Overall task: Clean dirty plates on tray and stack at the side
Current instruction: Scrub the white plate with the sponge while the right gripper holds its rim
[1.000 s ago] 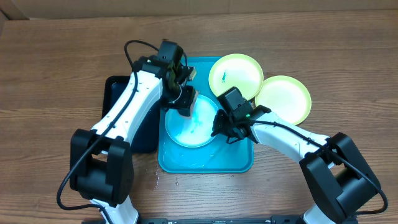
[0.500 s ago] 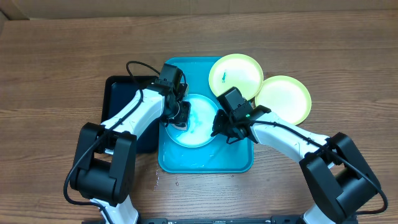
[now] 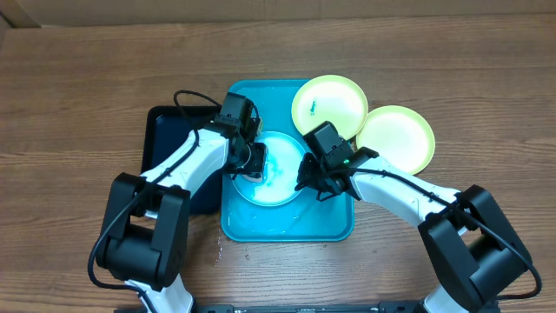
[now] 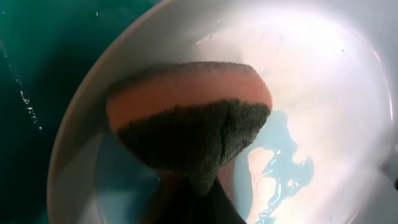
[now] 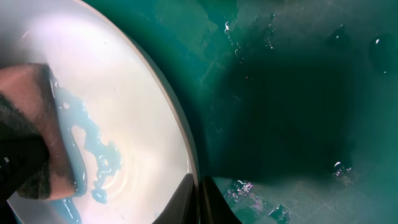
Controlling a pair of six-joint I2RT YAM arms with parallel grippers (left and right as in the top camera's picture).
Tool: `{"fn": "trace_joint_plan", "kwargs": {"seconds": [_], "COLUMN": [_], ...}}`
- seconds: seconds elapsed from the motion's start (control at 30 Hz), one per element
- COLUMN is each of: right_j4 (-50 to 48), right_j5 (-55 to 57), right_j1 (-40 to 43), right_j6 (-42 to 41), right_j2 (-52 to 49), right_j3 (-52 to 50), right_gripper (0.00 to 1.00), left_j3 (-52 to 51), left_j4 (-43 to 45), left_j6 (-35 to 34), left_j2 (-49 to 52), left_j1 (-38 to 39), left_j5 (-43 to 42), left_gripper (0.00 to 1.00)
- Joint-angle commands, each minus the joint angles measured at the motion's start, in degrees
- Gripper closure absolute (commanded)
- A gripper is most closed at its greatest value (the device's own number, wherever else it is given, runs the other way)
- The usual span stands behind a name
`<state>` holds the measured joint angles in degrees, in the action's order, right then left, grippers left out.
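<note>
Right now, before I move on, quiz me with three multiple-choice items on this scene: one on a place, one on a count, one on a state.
1. Where is the sponge?
A. on the bare table
B. on the light blue plate in the blue tray
C. on the floor

2. How many yellow-green plates are in view?
A. one
B. two
C. three

3. What is the light blue plate's surface like?
A. dry and spotless
B. turned upside down
C. wet, with blue liquid smeared on it

Answers: 1 B, the left wrist view shows it pressed on the plate. 2 B, overhead shows both to the right of the blue plate. 3 C, both wrist views show blue puddles.
</note>
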<state>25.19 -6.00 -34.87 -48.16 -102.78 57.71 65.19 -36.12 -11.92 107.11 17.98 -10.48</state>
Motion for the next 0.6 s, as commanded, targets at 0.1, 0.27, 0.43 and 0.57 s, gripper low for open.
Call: {"fn": "trace_joint_plan", "kwargs": {"seconds": [0.1,0.27,0.43,0.57], "right_j4": [-0.5,-0.68,-0.7,-0.7], "right_j5": [-0.07,-0.07,-0.04,-0.07], "right_j1": [0.0,0.0,0.0,0.0], "right_j6": [-0.04,-0.04,-0.02,-0.04], "right_j2": [-0.02,-0.02,-0.02,-0.02], "right_j3": [-0.39,-0.39,-0.39,-0.39], "right_gripper": [0.95,0.95,0.95,0.95], "left_j3": [-4.0,-4.0,-4.0,-4.0], "left_j4": [0.96,1.55,3.37,5.01], "left_j6": [-1.01,-0.98,-1.01,-3.56], "left_j2": [1.36,1.38,1.36,1.38], "left_j1": [0.5,0.61,2.1,4.33], "left_j5": [-2.27,-5.09,-9.75,-10.58], "left_gripper": [0.9,0.96,0.96,0.96]}}
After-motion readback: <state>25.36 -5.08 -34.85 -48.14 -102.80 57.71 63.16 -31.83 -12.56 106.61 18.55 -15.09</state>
